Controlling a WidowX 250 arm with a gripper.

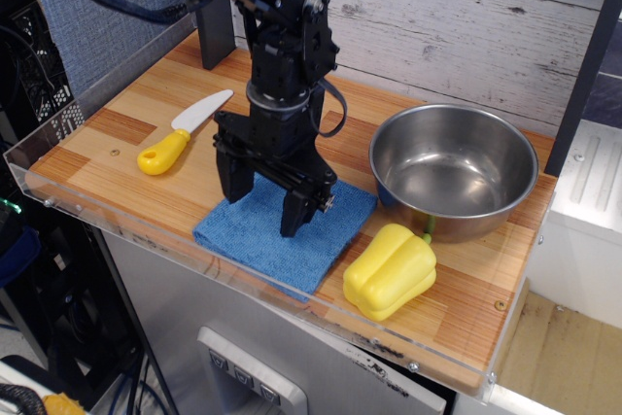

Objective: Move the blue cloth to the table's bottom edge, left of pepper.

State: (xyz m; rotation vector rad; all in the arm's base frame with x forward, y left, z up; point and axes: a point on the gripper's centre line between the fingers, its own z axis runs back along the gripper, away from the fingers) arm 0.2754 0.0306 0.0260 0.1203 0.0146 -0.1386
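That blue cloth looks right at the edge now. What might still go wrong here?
The blue cloth lies against the table's clear rim; pushed further, it may bunch or ride over. The gripper fingers stand open on it, so lifting might snag and drag it. The pepper sits close and might get nudged.
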